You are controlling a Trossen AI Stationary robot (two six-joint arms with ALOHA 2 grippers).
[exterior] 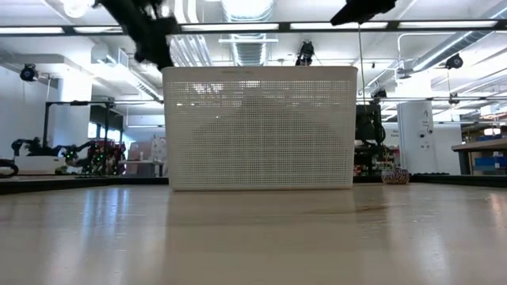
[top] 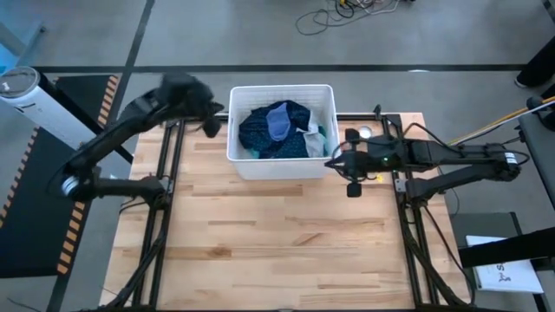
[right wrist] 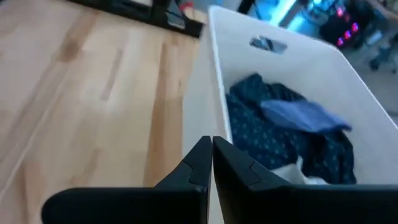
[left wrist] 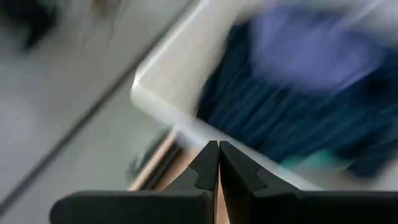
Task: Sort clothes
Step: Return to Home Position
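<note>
White basket [top: 232,139] holds the clothes [top: 276,132]; left pincer [left wrist: 218,149] and right pincer [right wrist: 211,143] flank it, both closed tight, holding nothing.

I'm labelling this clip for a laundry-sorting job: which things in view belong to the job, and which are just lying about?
Belongs to the job: navy patterned garment; blue-purple piece on it; white basket holding both; left gripper and right gripper, shut, either side of the basket.

Just lying about: loose cables; sheet of paper; white cylinder.

Light wooden table [top: 286,234], white plastic basket [top: 277,167] at its far edge
</note>
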